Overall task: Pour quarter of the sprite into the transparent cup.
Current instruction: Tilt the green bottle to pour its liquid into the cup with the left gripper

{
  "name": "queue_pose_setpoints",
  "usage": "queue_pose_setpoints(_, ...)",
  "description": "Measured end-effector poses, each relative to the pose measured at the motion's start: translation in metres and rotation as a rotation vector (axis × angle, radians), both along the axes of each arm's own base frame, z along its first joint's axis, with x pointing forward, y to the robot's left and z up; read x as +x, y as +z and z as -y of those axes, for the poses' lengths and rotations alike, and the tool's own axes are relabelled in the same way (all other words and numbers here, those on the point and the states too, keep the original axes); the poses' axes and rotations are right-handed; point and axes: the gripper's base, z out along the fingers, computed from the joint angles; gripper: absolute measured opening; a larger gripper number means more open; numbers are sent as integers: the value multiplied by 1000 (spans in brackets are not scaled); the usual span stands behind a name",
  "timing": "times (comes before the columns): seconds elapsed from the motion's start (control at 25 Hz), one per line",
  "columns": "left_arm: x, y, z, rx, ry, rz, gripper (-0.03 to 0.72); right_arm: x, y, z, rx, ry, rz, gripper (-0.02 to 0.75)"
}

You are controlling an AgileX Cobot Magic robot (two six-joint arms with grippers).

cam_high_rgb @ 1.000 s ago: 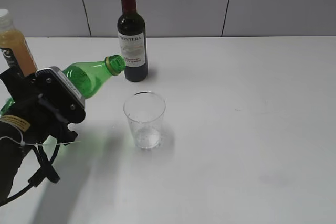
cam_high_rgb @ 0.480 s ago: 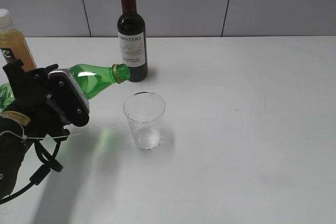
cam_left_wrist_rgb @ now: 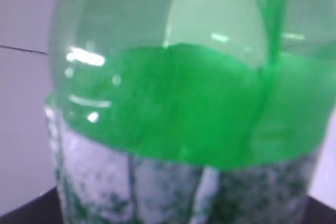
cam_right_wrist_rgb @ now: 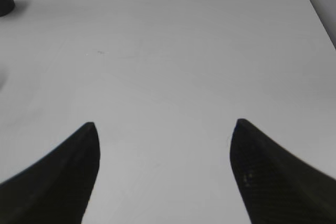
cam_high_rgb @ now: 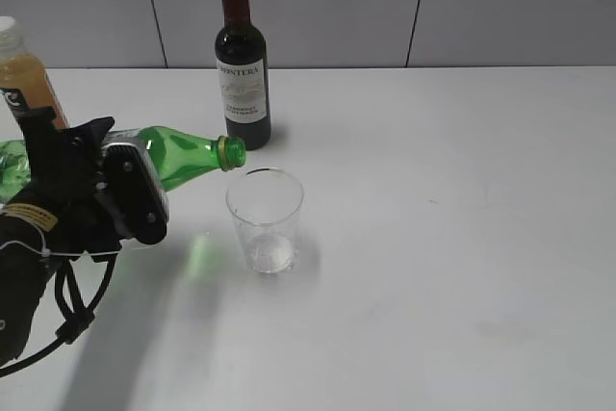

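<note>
The sprite [cam_high_rgb: 188,158] is a green bottle lying almost level in the air, its open neck just above the left rim of the transparent cup [cam_high_rgb: 265,221]. My left gripper [cam_high_rgb: 106,190] is shut on the bottle's body at the left of the exterior view. The bottle fills the left wrist view [cam_left_wrist_rgb: 184,108], with its white-grey label at the bottom. The cup stands upright on the white table and looks empty. My right gripper [cam_right_wrist_rgb: 164,129] is open over bare table and does not show in the exterior view.
A dark wine bottle with a red cap [cam_high_rgb: 242,60] stands behind the cup. An orange juice bottle with a white cap [cam_high_rgb: 24,79] stands at the far left behind my left arm. The white table [cam_high_rgb: 462,238] stretches to the right of the cup.
My left gripper has tipped the bottle lower and carried it right. Its mouth has moved from beside the wine bottle to over the cup's left rim.
</note>
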Motion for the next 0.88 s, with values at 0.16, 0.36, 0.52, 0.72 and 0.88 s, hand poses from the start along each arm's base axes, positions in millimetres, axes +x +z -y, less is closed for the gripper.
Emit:
queue_pose_setpoints(0.16, 0, 0, 0, 23, -8, 1, 458, 0, 0, 0, 0, 0, 0, 594)
queue_pose_setpoints(0.36, 0, 0, 0, 43, -13, 1, 458, 0, 0, 0, 0, 0, 0, 594)
queue_pose_setpoints(0.52, 0, 0, 0, 69, -13, 0, 458, 0, 0, 0, 0, 0, 0, 594)
queue_pose_setpoints(0.72, 1, 1, 0, 83, -10, 3, 458, 0, 0, 0, 0, 0, 0, 594)
queue_pose_setpoints(0.88, 3, 2, 0, 99, 0, 7, 458, 0, 0, 0, 0, 0, 0, 594)
